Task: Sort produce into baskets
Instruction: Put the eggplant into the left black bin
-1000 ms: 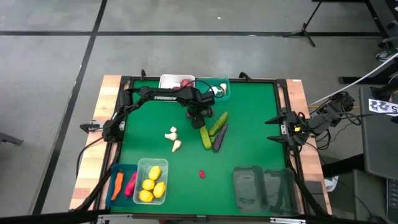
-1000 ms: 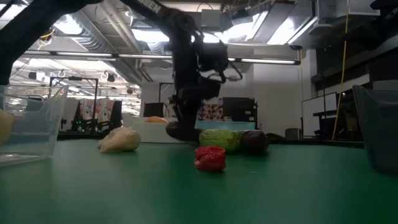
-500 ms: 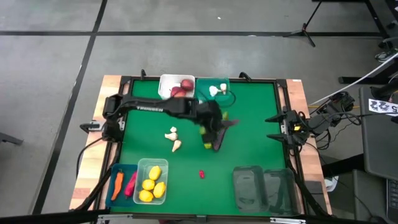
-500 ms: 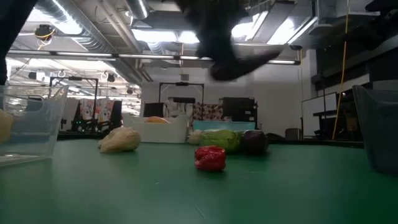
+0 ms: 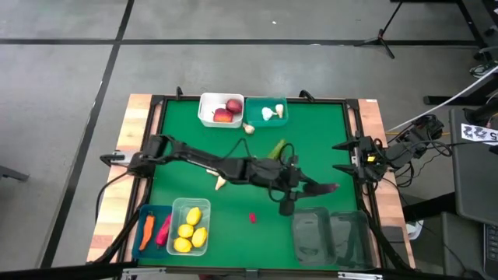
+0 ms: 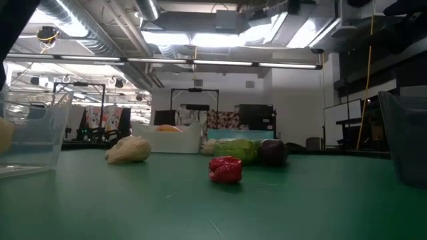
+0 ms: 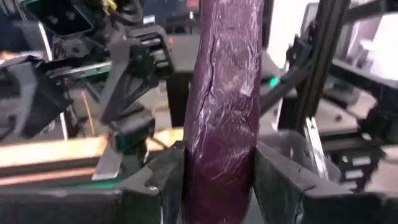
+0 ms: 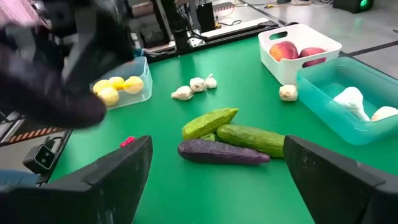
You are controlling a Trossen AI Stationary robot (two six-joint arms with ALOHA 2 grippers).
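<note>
Left wrist view: left gripper (image 7: 217, 180) clamps eggplant (image 7: 222, 106) (tip cropped).

Apart from one digit, no readable text, label, brand name, number or sign appears in any of the four views. In the overhead view, a white card (image 5: 475, 133) with a black blocky pattern lies on the grey surface at about three o'clock from the green counter (image 5: 187, 128), and beside the pattern is a digit, apparently a 5. The room behind the counter in the level view shows posters or panels (image 6: 100, 119) too indistinct to read.
</note>
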